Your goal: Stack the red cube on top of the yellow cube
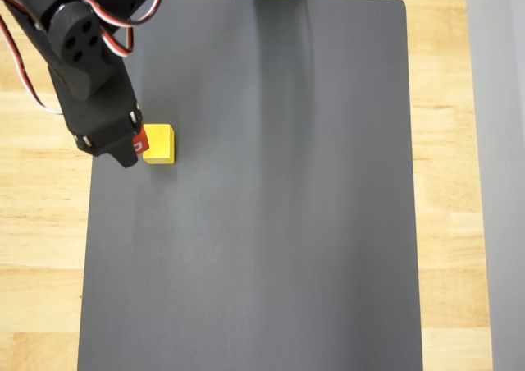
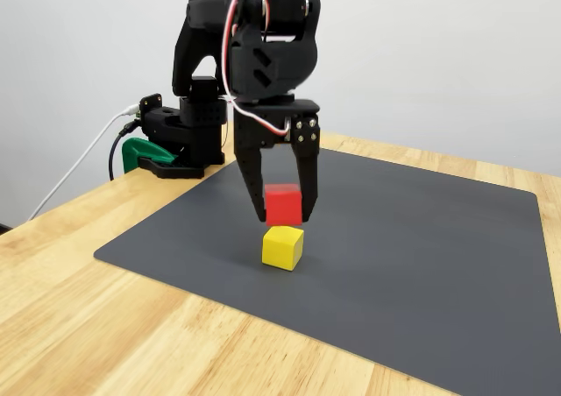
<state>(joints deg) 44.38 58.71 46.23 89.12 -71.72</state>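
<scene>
In the fixed view the gripper (image 2: 282,210) clamps the red cube (image 2: 283,204) between its fingers, held just above the yellow cube (image 2: 282,247) (which rests on the grey mat (image 2: 421,247))

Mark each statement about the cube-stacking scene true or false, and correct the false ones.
1. The pincer grips the red cube. True.
2. The red cube lies flat on the mat. False: it is held above the yellow cube.
3. The yellow cube sits on the dark mat. True.
4. The yellow cube is at the mat's centre. False: in the overhead view it sits near the mat's left edge.
5. A green clamp shows by the arm's base. True.
</scene>
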